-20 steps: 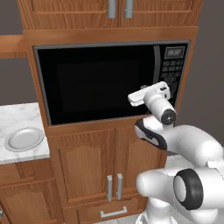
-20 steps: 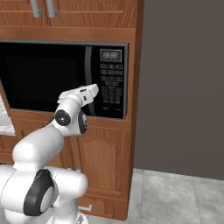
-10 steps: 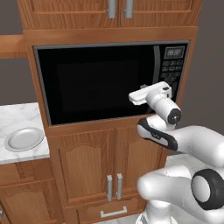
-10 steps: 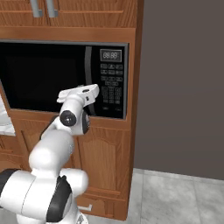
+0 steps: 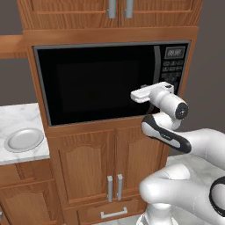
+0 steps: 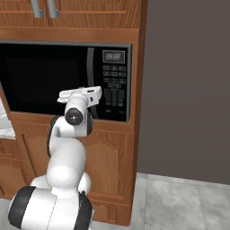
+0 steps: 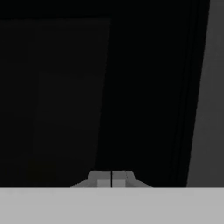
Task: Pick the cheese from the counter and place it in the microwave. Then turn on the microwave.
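Arm (image 5: 184,145): glossy white rounded shells, smooth and tube-like, joined in bulging segments. Joints: dark, near-black bands and round end caps; one black disc cap faces the camera on the wrist (image 6: 74,116), another on the lower joint. Hand (image 5: 151,91): flat white block with squared edges. Finger tips (image 7: 112,178): small, grey, pressed together. No cables or screws can be made out.

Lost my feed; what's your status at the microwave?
Gripper shut, jaws empty, aimed at the microwave. Door closed, panel just to the right. Nothing in the way.
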Motion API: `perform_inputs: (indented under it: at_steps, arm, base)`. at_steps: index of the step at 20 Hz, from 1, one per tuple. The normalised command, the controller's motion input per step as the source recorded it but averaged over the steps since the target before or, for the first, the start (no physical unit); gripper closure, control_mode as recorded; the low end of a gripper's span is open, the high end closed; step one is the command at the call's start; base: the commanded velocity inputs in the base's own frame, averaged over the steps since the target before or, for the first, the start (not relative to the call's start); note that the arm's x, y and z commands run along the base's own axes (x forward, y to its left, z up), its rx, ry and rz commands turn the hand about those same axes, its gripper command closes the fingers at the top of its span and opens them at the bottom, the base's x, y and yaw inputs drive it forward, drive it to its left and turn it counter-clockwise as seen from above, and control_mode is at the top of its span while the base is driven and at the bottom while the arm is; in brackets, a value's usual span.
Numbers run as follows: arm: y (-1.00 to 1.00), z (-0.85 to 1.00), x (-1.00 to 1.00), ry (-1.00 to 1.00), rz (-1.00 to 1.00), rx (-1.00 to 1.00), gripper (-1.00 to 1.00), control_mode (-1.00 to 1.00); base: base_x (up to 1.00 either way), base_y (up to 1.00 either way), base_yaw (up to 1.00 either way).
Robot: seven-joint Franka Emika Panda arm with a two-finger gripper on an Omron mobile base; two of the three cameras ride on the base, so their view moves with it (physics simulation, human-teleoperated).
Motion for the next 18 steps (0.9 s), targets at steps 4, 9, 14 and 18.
perform_inputs:
  at_steps: [4, 9, 14, 18]
  arm:
    - [-0.02, 0.02, 0.06, 0.14, 0.06, 0.02, 1.00, -1.00]
    - [-0.06, 0.03, -0.01, 0.12, 0.02, 0.01, 1.00, -1.00]
    - [-0.08, 0.09, -0.12, 0.05, 0.00, 0.00, 1.00, -1.00]
    - [-0.10, 0.08, -0.16, 0.02, 0.00, 0.00, 1.00, -1.00]
  base:
    - [0.00, 0.00, 0.00]
    - [0.00, 0.00, 0.00]
    - [0.00, 0.00, 0.00]
    - [0.00, 0.00, 0.00]
